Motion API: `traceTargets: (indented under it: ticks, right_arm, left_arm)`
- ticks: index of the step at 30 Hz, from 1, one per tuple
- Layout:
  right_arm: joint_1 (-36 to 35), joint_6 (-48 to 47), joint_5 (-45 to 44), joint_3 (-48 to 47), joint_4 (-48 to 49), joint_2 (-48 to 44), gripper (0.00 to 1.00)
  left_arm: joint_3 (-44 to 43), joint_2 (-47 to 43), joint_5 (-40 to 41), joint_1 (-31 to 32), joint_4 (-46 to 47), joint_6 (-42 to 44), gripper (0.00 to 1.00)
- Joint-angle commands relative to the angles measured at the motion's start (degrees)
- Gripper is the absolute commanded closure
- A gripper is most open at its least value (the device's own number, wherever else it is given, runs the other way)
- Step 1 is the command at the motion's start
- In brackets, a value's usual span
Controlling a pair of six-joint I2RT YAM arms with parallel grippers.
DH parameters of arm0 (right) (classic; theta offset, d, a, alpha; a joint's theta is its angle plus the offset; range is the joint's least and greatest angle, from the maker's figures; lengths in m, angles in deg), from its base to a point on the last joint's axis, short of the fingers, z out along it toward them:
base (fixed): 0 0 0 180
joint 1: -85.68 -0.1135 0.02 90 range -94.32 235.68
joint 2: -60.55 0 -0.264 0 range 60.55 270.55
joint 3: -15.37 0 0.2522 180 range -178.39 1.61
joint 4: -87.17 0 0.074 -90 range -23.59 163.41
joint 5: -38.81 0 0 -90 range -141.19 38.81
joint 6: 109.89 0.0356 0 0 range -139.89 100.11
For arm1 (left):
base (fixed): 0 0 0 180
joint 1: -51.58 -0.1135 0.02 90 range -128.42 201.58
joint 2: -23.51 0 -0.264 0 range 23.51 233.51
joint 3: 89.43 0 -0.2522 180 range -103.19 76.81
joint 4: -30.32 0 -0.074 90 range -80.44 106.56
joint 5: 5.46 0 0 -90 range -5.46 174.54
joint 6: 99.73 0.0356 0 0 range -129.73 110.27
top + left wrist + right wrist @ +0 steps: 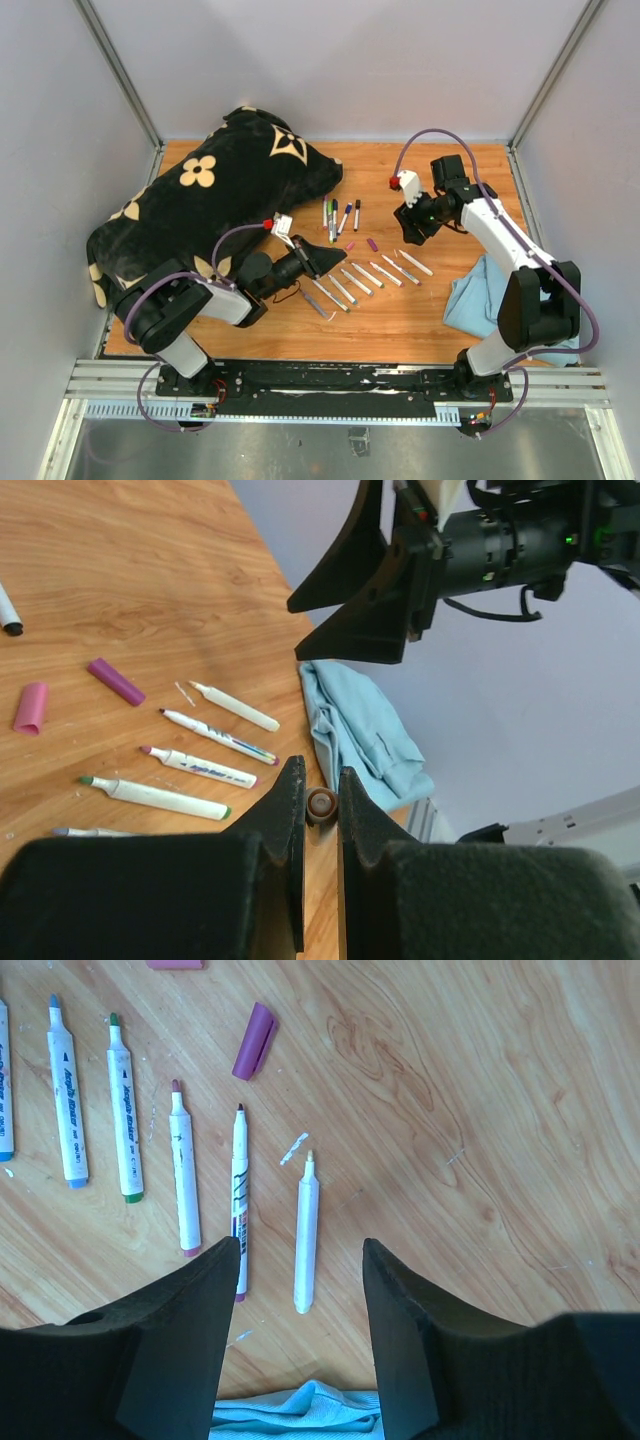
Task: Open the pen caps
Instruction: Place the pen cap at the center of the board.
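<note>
Two white-and-black jointed arms (500, 225), looped with lilac cables (432, 131), rise from black bases (190, 382).

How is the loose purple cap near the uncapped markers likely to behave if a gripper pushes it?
The purple cap looks like a short plastic stub, so probably light and stiff. It lies on its side on the smooth wooden table, so a push may send it sliding or rolling. Being small, it may be hard to pinch squarely.

Bright, even light; left pincer (320, 775) softly blurred.
</note>
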Motion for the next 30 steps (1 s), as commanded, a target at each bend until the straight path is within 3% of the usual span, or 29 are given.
traceTargets:
  ticks: [1, 17, 30]
  right_arm:
    - [1.49, 1.14, 1.03, 1.24, 1.26, -2.39, 0.46]
    - [3.41, 2.33, 0.90, 2.20, 3.07, -3.97, 0.46]
    - [4.42, 3.09, 0.46, 2.46, 3.78, -4.15, 0.45]
  left_arm:
    - [-4.08, 3.37, 2.93, 1.54, -3.08, 2.80, 1.00]
    - [-17.47, 11.58, 8.31, 2.77, -16.05, 5.66, 1.00]
    - [-32.03, 18.16, 13.19, 2.85, -35.01, 6.48, 1.00]
